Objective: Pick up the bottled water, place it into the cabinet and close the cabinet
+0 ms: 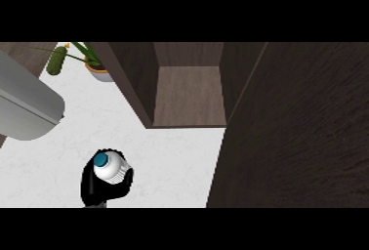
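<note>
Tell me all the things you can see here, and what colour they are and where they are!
Water bottle: one, white with a blue cap, low at the left, held in a hand.
Cabinet: one, dark brown, top middle, standing open with a bare shelf inside.
Cabinet door: one, dark brown, swung open and filling the right side.
Counter: one, white, under everything.
Potted plant: one, green leaves in a pale pot, top left.
Cucumber: one, green, top left beside the plant.
Grey metal thing: one, silver-grey, left edge; I cannot tell what it is.
Hand: one, black, curled round the bottle; which hand it is cannot be told.
</note>
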`<state>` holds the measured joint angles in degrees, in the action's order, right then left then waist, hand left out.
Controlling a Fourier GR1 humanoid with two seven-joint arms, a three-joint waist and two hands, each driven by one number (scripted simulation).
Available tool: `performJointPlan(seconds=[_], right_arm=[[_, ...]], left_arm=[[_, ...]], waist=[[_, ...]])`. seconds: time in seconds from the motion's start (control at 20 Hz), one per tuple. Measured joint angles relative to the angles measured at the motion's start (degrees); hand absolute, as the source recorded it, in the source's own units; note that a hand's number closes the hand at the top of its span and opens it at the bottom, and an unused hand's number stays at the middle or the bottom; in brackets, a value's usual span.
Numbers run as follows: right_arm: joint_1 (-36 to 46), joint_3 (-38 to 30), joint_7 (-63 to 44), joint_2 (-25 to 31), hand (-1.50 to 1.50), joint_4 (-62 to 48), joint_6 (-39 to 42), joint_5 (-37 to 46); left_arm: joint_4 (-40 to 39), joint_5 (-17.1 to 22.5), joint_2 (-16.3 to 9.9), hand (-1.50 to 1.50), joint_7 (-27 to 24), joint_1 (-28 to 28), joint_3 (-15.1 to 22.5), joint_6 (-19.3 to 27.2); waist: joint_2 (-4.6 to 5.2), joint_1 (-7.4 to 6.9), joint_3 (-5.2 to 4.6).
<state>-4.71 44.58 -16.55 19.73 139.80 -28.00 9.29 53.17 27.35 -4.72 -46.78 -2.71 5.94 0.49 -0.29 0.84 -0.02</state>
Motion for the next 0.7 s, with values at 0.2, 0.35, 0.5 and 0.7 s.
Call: performJointPlan(seconds=[0.2, 0.35, 0.5, 0.7], right_arm=[[0.16, 0.31, -0.53, -0.18, -1.50, 0.02, -0.69, 0.04], [0.11, 1.24, -0.77, -0.08, -1.50, 0.02, -1.20, 0.13], [0.16, 1.05, -0.78, 0.18, -1.50, 0.01, -1.47, 0.15], [1.58, 0.38, -2.02, -0.41, -1.50, -0.18, -1.40, 0.18]], left_arm=[[6.38, -1.42, -0.02, 1.50, 4.82, 1.16, 2.96, 0.75], [12.12, -0.96, 0.38, 1.50, 8.75, 3.08, 4.45, 1.12], [17.31, -1.39, 1.04, 1.50, 12.07, 4.57, 6.19, 2.56], [24.23, -2.56, 1.41, 1.50, 16.64, 5.38, 7.93, 5.49]], waist=[[0.00, -0.36, 0.01], [-0.02, -0.53, 0.02], [0.01, -0.58, 0.01], [0.05, -0.69, 0.01]])
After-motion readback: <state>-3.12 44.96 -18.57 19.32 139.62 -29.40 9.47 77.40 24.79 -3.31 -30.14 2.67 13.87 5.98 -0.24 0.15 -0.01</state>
